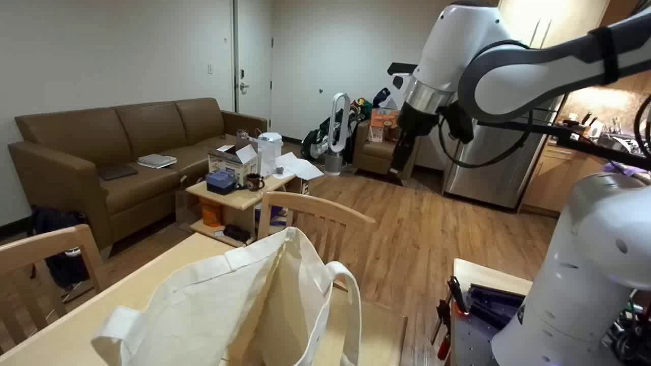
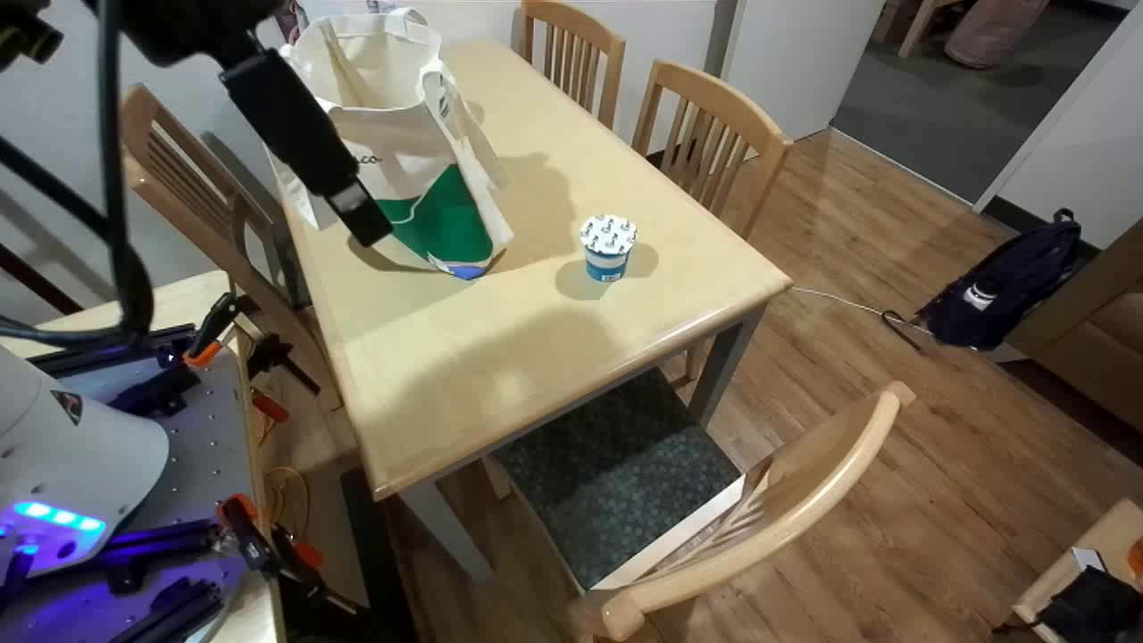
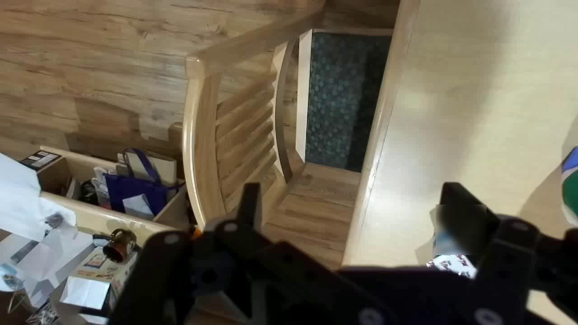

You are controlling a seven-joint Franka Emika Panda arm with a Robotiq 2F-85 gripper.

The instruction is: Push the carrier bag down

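A cream cloth carrier bag stands upright on the wooden table, its mouth gaping and its loop handles loose. In an exterior view the bag shows a green patch low on its side, partly covered by my gripper. At the right border of the wrist view only a sliver of the bag appears, blue and green. My gripper has its fingers spread wide, with nothing held between them. It hangs in the air, pointing downward, apart from the bag as far as the wrist view shows.
A small blue and white cup stands on the table beside the bag; one finger partly hides it in the wrist view. Wooden chairs surround the table. Clamps stick out from the robot's stand. A cluttered low table sits farther off.
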